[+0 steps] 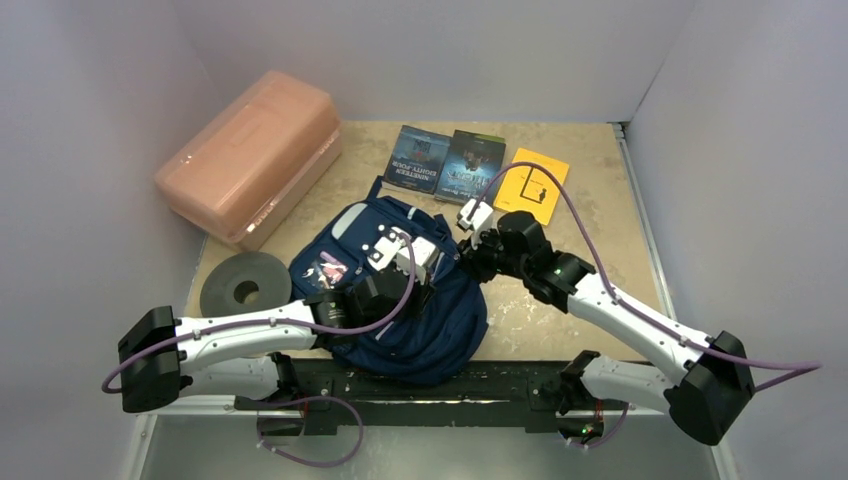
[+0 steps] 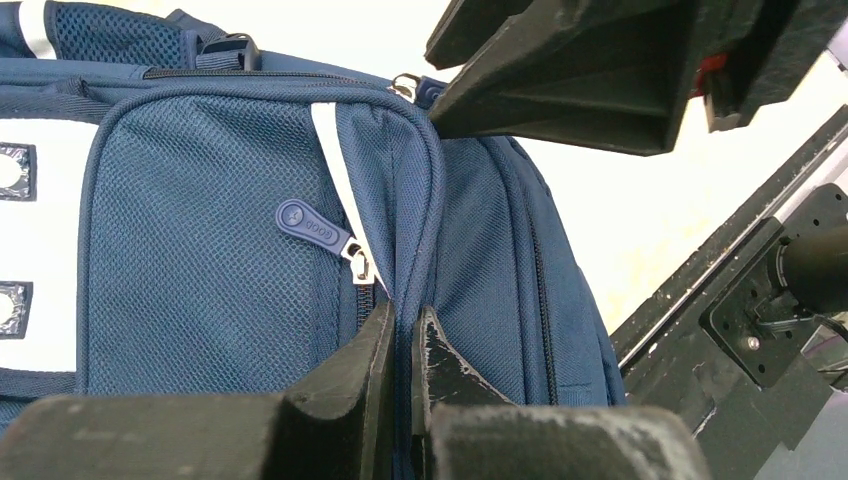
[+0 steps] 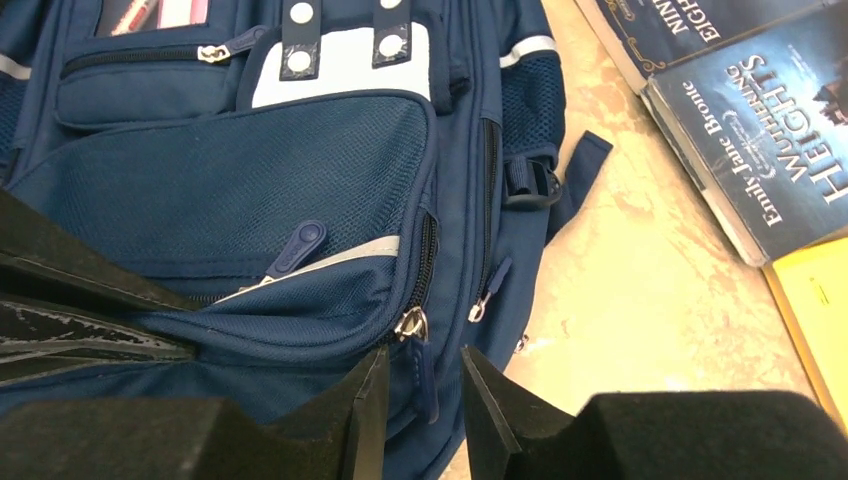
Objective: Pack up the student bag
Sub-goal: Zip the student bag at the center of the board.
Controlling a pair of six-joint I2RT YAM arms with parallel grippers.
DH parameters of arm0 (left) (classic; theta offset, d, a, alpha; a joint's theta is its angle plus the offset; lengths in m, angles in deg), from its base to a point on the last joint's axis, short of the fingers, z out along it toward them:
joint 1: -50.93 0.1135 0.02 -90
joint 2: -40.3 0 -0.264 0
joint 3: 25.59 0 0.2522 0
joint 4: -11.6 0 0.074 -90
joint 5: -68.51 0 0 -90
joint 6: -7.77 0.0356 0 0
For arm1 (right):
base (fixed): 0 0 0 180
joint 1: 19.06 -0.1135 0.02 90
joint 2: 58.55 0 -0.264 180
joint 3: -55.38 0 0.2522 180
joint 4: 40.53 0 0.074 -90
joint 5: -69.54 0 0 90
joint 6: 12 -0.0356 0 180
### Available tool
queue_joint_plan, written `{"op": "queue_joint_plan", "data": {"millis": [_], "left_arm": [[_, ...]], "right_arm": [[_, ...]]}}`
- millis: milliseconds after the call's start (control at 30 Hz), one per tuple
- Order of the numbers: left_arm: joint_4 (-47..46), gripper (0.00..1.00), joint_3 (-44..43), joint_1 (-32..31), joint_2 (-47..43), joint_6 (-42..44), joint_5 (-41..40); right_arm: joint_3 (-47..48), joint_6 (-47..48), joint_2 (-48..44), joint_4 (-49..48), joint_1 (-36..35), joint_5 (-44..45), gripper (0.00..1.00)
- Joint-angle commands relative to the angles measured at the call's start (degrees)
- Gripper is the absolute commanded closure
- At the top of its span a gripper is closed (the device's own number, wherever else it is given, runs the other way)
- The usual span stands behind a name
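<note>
The student bag (image 1: 440,330) is a navy backpack lying flat in the middle of the table, with its white dotted patch (image 1: 352,220) towards the back. My left gripper (image 1: 425,268) rests on top of the bag. In the left wrist view the left gripper (image 2: 403,325) is shut on a seam ridge of the bag (image 2: 200,250), just below a zip slider (image 2: 358,262). My right gripper (image 1: 467,257) is at the bag's right edge. In the right wrist view the right gripper (image 3: 425,372) is open, its jaws on either side of a navy zip pull (image 3: 427,378) without touching it.
A salmon-pink plastic box (image 1: 250,155) stands at the back left. A grey disc (image 1: 245,283) lies left of the bag. Two dark books (image 1: 417,158) (image 1: 470,165) and a yellow one (image 1: 532,185) lie at the back. The black base rail (image 1: 500,385) runs along the near edge.
</note>
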Motion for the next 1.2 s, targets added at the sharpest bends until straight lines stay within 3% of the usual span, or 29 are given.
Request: {"op": "queue_joint_plan", "data": {"millis": [0,67,200,233,333,500,700,967,1167], "left_arm": [[-7.6,1.00,-0.7,-0.2,-3.4,-0.1,1.8],[-7.7,1.00,-0.3,-0.2,-4.2,0.9,2.5],[-11.1,1.00,2.0,-0.2,-6.7,4.3,4.6],[-12.3,1.00,2.8,-0.2,-7.4,5.7,5.6],[-14.0,1.00,3.9,-0.2,-9.2,10.4,9.7],[-13.0,1.00,3.5,-0.2,-12.0,16.3,18.0],[-13.3,1.00,3.4,-0.3,-15.8,19.3,19.8],[-22.2,1.00,1.7,-0.3,-8.8,17.1,25.6],[-25.9,1.00,0.6,-0.8,-4.3,15.1,29.6]], "right_arm": [[0.7,4.8,2.2,-4.1,0.1,-4.3,0.69],[0.7,5.7,2.4,-3.9,0.0,-5.1,0.76],[0.6,5.5,3.4,-2.0,0.2,-3.1,0.99],[0.6,5.2,3.9,-1.6,0.1,-1.0,1.00],[0.2,1.8,5.6,-2.8,0.2,6.2,1.00],[2.9,4.0,11.4,-7.4,0.2,5.2,1.00],[8.6,8.4,19.8,-2.0,3.1,9.6,1.00],[16.5,13.8,27.8,-7.6,3.6,6.4,1.00],[8.9,7.9,17.0,-10.1,6.4,18.1,1.00]]}}
